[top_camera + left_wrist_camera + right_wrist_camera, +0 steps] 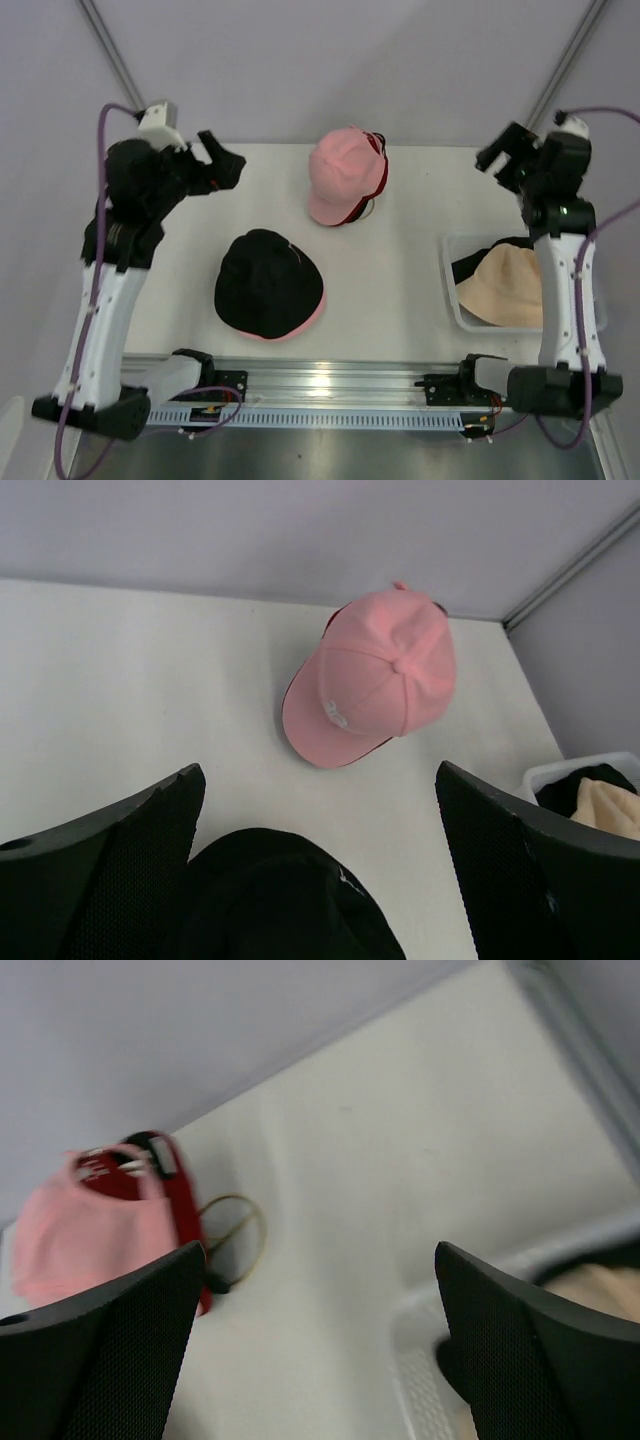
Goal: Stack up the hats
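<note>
A pink baseball cap (343, 172) rests on a red cap (379, 170) at the back middle of the table. Nearer, a black bucket hat (265, 280) lies on a pink one, only its rim (312, 310) showing. A cream bucket hat (508, 288) and a black hat (482, 260) lie in the white basket (452, 290). My left gripper (228, 160) hangs open and empty at the back left. In its wrist view the pink cap (375, 685) lies ahead and the black hat (270, 900) below. My right gripper (500, 150) is open and empty at the back right.
The right wrist view, blurred, shows the pink cap (80, 1240), the red cap (175, 1195), a thin cord loop (235, 1235) and the basket's corner (420, 1360). The left wrist view shows the basket (560, 772) at far right. A metal rail (330, 385) runs along the near edge.
</note>
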`<control>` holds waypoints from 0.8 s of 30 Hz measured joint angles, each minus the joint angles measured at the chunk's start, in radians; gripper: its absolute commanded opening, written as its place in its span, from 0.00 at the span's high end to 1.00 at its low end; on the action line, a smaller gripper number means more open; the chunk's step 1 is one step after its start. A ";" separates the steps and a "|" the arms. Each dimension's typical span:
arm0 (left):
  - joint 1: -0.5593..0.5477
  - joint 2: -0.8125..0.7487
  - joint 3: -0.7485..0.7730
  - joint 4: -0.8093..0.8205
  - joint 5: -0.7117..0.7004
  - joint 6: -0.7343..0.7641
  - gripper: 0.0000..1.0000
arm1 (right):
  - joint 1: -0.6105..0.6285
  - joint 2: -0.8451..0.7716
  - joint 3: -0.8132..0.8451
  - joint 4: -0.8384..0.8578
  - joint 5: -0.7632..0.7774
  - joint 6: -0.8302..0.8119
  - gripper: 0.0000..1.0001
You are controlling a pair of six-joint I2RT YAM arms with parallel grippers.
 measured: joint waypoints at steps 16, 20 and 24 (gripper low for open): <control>-0.076 -0.379 -0.315 -0.098 -0.045 0.133 0.00 | -0.247 -0.302 -0.576 -0.264 0.206 0.074 0.14; -0.083 -0.388 -0.343 -0.102 -0.068 0.143 0.01 | -0.250 -0.278 -0.628 -0.241 0.247 0.061 0.16; -0.086 -0.399 -0.344 -0.097 -0.091 0.150 0.01 | -0.250 -0.198 -0.636 -0.215 0.278 0.055 0.35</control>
